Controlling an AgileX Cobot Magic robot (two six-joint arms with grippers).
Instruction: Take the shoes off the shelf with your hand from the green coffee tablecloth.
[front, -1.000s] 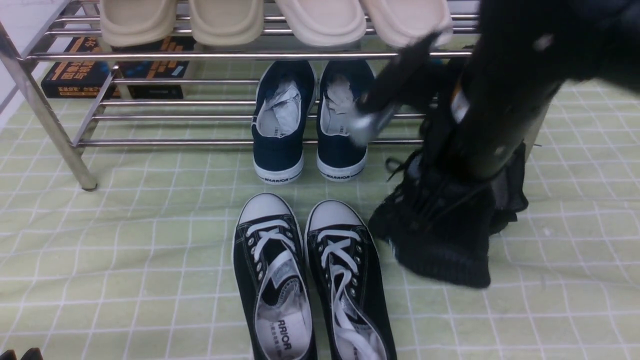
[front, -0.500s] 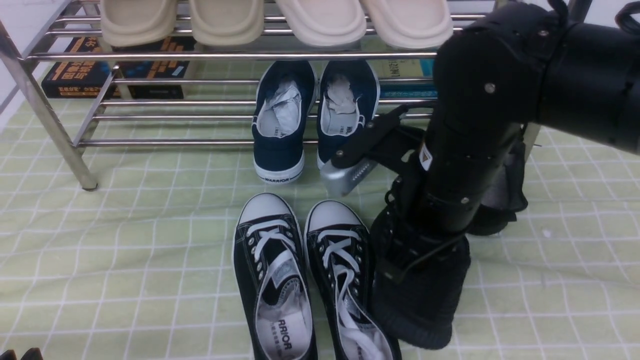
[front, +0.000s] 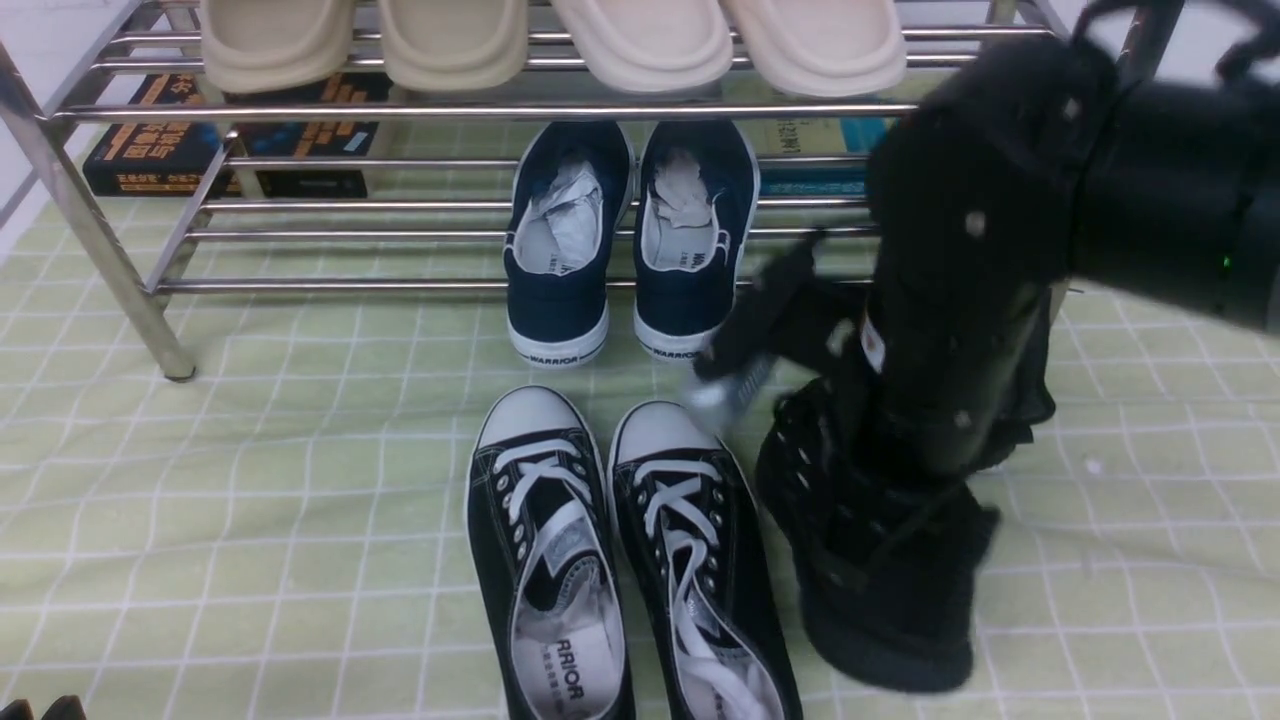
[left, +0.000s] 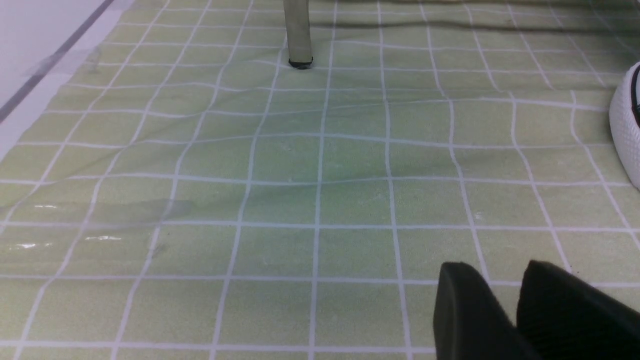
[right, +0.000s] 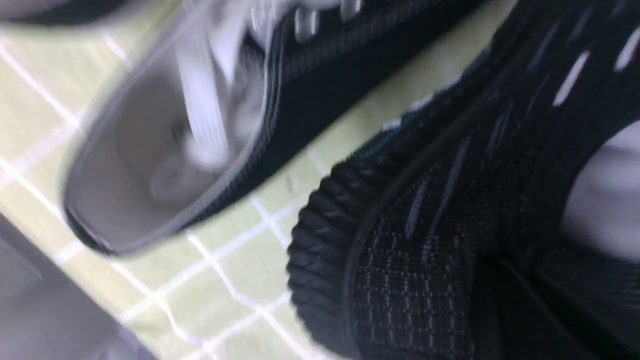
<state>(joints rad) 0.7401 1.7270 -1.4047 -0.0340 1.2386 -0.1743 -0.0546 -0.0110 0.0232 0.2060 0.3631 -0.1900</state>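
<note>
1 black knit shoe (front: 880, 570) shows just right of the canvas sneakers (front: 620, 560), under my right arm (front: 960, 300), its jaws hidden, cannot tell; left gripper (left: 517, 310) jaws slightly spread, empty.

Over the last second the black knit shoe (front: 880, 600) is drawn away from the shelf (front: 500, 285) and brought nearer along the green cloth (front: 250, 480), just beside the right canvas sneaker (front: 690, 560); the right arm (front: 960, 300) is swung off the navy sneaker (front: 690, 260), now uncovered
</note>
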